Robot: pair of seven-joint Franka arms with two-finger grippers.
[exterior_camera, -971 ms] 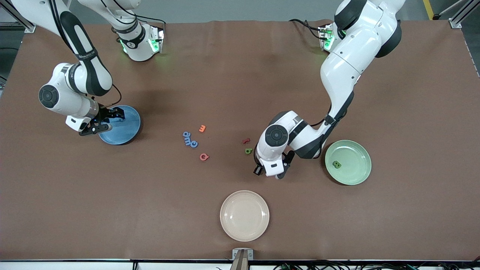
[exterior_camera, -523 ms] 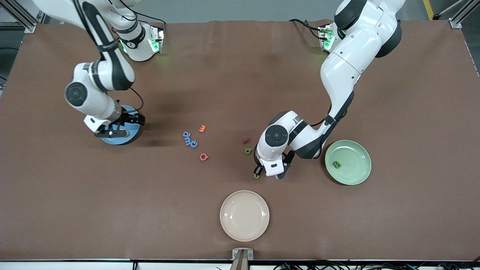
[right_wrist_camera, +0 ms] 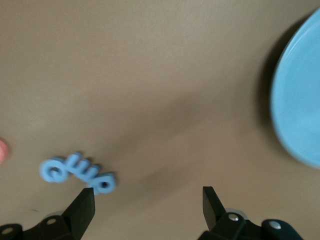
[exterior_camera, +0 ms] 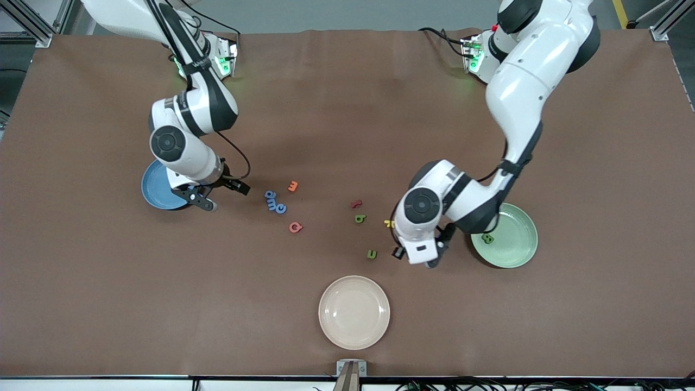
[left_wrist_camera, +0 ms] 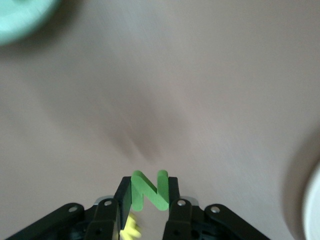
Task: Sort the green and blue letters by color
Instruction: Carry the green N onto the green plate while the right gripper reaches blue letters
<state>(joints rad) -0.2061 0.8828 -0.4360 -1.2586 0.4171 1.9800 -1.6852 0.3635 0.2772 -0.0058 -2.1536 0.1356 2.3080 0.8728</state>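
The left gripper (left_wrist_camera: 146, 200) has its jaws clenched on a green letter N (left_wrist_camera: 148, 190), pinched upright between the two fingers; a scrap of yellow (left_wrist_camera: 131, 229) shows just under them in the left wrist view. In the front view this gripper (exterior_camera: 415, 255) is over bare counter (exterior_camera: 347, 108), just beside the green plate (exterior_camera: 516, 255). Half a second ago it was lower and closer to the middle of the counter, right over the green letter u (exterior_camera: 372, 253); that letter now lies uncovered, and the yellow letter (exterior_camera: 389, 222) that the arm hid has come into sight near the green letter b (exterior_camera: 359, 218). One green letter (exterior_camera: 487, 238) lies in the green plate, partly under the arm.

The right gripper (exterior_camera: 220, 195) has its jaws released and wide, holding nothing. A second ago it was over the blue plate (exterior_camera: 155, 190); it has since swung off the plate toward the middle of the counter and is now between the plate and the cluster of blue letters (exterior_camera: 275, 201). In the right wrist view those blue letters (right_wrist_camera: 77, 172) lie just ahead of one finger (right_wrist_camera: 82, 210), with the blue plate's rim (right_wrist_camera: 295, 100) at the edge.

The orange letter (exterior_camera: 293, 186), the pink letter (exterior_camera: 295, 227), the red letter (exterior_camera: 356, 205) and the cream plate (exterior_camera: 354, 312) lie where they did before.
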